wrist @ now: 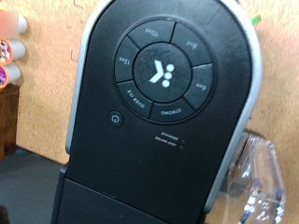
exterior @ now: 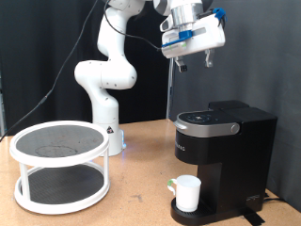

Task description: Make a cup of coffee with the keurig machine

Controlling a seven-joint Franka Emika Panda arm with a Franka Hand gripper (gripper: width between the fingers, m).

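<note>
The Keurig machine [exterior: 222,160] stands near the counter's right edge in the exterior view, lid closed, with the white mug [exterior: 187,192] already on its drip base. The gripper [exterior: 195,62] hangs well above it, fingers parted and holding nothing. The machine looks heavy and rigid, best worked by pressing its top buttons [wrist: 161,73]; the mug seems hard, smooth and breakable, with its handle or rim as the likely hold.

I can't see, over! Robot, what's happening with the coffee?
Gripper empty, high above keurig machine. Lid shut. Cup on drip base. Nothing in the way.

backdrop: dark curtain [exterior: 38,38] across the upper frame | surface [exterior: 132,202]: light wood-grain — fills the lower frame | furniture: white two-tier round rack [exterior: 59,165], lower left | light: even, indoor
</note>
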